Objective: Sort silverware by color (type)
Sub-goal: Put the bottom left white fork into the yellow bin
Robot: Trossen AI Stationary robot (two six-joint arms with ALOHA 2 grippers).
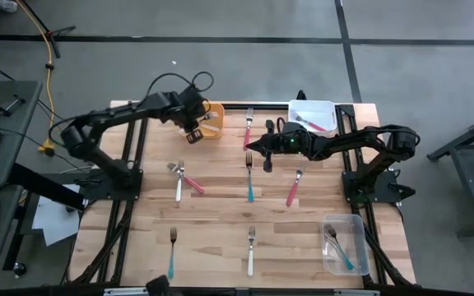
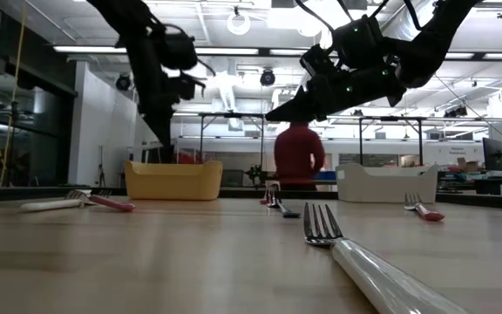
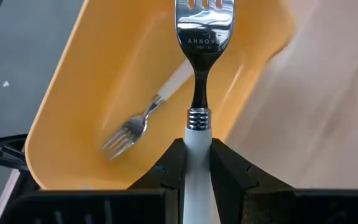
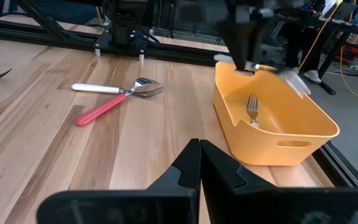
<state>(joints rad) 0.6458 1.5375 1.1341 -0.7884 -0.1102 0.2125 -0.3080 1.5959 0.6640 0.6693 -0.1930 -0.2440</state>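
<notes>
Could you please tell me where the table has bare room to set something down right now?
Bare wood lies along the left edge, beside the fork near the front, and between the white-handled fork and the clear bin. It is crowded at the back, around the yellow bin, white bin and both hands.

You are in a robotics lab: note the concrete floor (image 1: 245,20), ceiling strip lights (image 2: 234,48), and equipment benches (image 2: 460,166).

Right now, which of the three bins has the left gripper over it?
The yellow bin at the table's far edge. The left gripper holds a white-handled fork above it; the white bin and the clear bin have no gripper over them.
</notes>
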